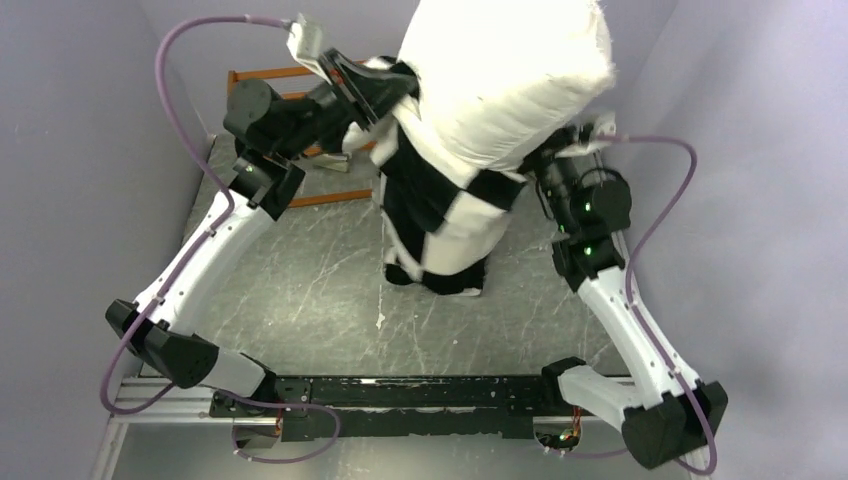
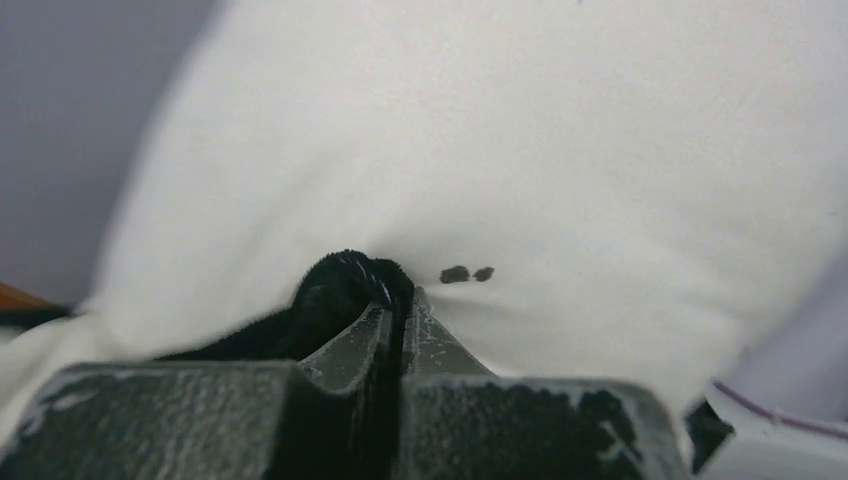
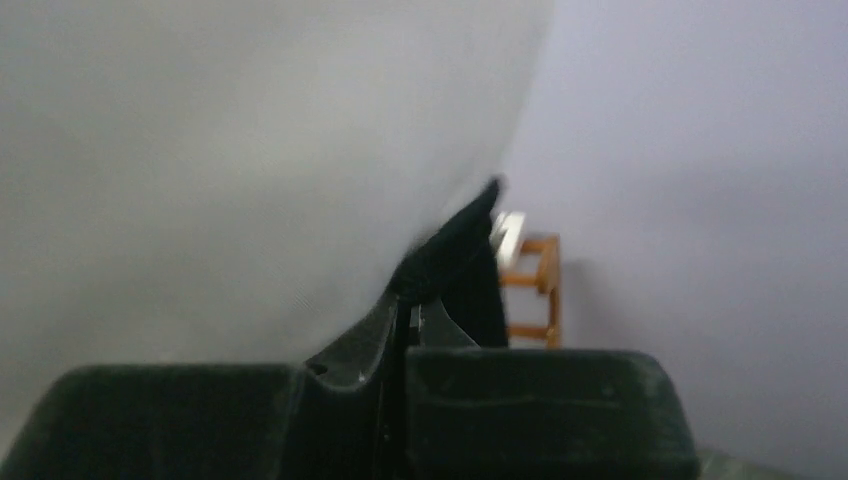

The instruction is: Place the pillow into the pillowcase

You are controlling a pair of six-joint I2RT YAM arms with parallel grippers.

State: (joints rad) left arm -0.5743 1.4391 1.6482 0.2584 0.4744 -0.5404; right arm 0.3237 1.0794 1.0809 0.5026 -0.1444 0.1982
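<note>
The white pillow (image 1: 510,70) stands high at the back, its lower end at the mouth of the black-and-white checkered pillowcase (image 1: 445,215), which hangs down to the table. My left gripper (image 1: 385,90) is shut on the pillowcase's left rim, and my right gripper (image 1: 555,150) is shut on its right rim. In the left wrist view the left gripper (image 2: 403,300) pinches a black plush fold of the pillowcase (image 2: 340,285) against the pillow (image 2: 550,150). In the right wrist view the right gripper (image 3: 408,305) clamps a dark strip of the pillowcase (image 3: 460,245) beside the pillow (image 3: 250,150).
An orange wooden rack (image 1: 320,150) stands at the back left behind the left arm; the rack (image 3: 535,285) also shows in the right wrist view. Purple walls close in on both sides. The grey marbled table (image 1: 320,290) lies below, and purple cables loop off both arms.
</note>
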